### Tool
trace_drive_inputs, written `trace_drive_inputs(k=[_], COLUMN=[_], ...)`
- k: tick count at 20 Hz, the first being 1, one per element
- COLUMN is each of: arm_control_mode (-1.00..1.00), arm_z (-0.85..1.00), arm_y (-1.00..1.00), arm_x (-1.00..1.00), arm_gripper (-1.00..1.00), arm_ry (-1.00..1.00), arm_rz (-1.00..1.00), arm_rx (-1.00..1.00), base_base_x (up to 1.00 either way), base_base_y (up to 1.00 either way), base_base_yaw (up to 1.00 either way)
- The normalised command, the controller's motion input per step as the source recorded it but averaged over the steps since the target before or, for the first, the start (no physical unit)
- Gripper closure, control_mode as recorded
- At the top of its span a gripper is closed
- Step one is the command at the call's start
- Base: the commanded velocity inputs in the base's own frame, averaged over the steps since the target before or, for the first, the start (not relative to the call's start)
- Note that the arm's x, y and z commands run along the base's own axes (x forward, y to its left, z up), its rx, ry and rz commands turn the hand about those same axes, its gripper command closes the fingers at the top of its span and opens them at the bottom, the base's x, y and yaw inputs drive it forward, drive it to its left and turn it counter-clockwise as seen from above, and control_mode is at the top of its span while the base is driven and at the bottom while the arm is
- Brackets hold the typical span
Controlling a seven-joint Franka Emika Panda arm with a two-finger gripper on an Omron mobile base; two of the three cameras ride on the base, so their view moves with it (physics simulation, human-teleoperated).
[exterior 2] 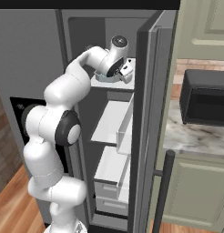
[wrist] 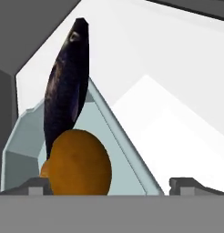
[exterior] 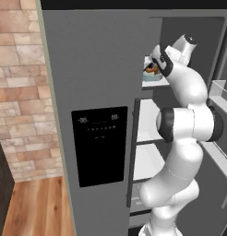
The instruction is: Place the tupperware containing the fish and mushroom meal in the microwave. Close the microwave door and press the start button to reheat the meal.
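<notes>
The tupperware (wrist: pixel 22 141), a pale-blue translucent tub, stands on the top shelf of an open fridge (exterior: pixel 151 75) (exterior 2: pixel 106 78). In it lies the fish and mushroom meal: an orange-brown chunk (wrist: pixel 79 161) and a long dark strip (wrist: pixel 66 86) leaning upright. My gripper (wrist: pixel 114 184) is open, reaching into the fridge at the tub, with one fingertip (wrist: pixel 38 184) on each side of the hand view's bottom and the tub's near part between them. The microwave (exterior 2: pixel 207 98) sits on the counter to the right, its dark front facing me. Its door and start button I cannot make out.
The fridge's left door is closed and carries a black dispenser panel (exterior: pixel 99 145). The right fridge door (exterior 2: pixel 148 113) stands open between the shelves and the marble counter (exterior 2: pixel 196 136). White shelves (exterior 2: pixel 111 120) and drawers (exterior 2: pixel 109 170) lie below the tub. A brick wall (exterior: pixel 18 92) is on the left.
</notes>
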Motion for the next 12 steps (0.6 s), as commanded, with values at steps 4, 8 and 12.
trace_drive_inputs(k=[4, 8, 12], arm_control_mode=[-1.0, -1.0, -1.0], arm_z=[-0.39, -0.46, -0.47], arm_y=[0.28, 0.39, 0.28], arm_x=[0.0, -0.06, -0.09], arm_gripper=[-1.0, -1.0, -1.0], arm_ry=[0.04, 0.0, 0.0], arm_rz=[0.0, 0.0, 0.0], arm_rx=[-0.03, -0.06, -0.04], base_base_x=[0.0, 0.0, 0.0], base_base_y=[0.0, 0.0, 0.0], base_base_yaw=[0.0, 0.0, 0.0])
